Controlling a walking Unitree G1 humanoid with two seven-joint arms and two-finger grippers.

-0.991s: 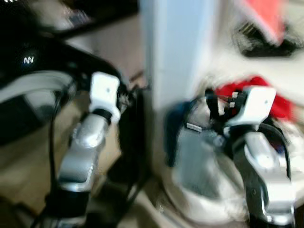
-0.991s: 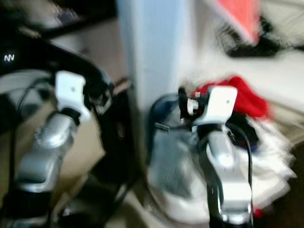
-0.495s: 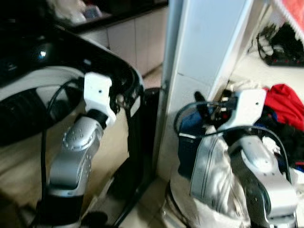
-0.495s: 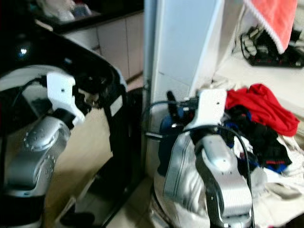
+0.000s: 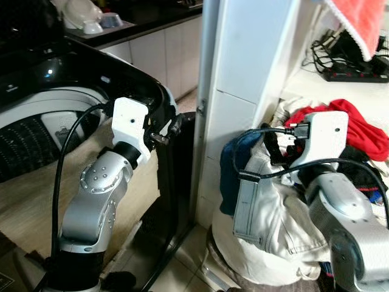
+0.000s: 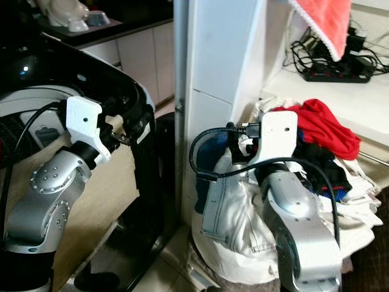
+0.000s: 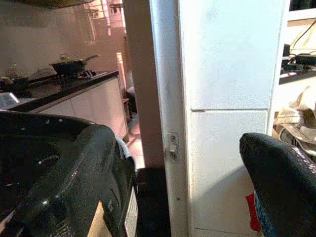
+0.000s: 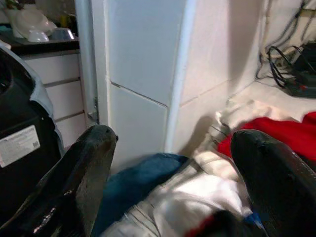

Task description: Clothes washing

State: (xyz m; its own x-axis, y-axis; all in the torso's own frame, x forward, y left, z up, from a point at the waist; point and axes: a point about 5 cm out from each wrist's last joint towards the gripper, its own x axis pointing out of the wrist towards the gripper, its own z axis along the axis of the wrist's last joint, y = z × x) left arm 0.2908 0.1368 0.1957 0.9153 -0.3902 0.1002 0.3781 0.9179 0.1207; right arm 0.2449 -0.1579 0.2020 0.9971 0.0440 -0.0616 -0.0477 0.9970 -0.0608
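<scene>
We see the heap of clothes point(image 5: 285, 243) piled on a stand at the foot of a white tiled pillar point(image 5: 243, 91), on our right side. On top and to the front lies a pair of white jeans point(image 6: 234, 213), with a blue garment point(image 8: 133, 185) tucked against the pillar behind it and a red garment point(image 6: 322, 125) farther back, near a pale ledge.

Our right gripper point(image 8: 170, 187) hangs just above this heap, pointing toward the pillar, its two black fingers point(image 8: 81, 177) spread wide with the blue and white cloth showing between them; it holds nothing and we cannot tell whether it touches the fabric.

On the other side of the pillar stands the black washing machine point(image 5: 73, 79), its lid open and the drum point(image 5: 36, 134) visible. Our left gripper point(image 5: 167, 128) is raised beside the machine's front corner, near the pillar; two dark fingers show in the left wrist view, spread wide.

Farther off, a red towel point(image 6: 322, 24) hangs above a power strip point(image 6: 334, 76) on the ledge, and a kitchen counter point(image 5: 121, 27) runs behind the machine.
</scene>
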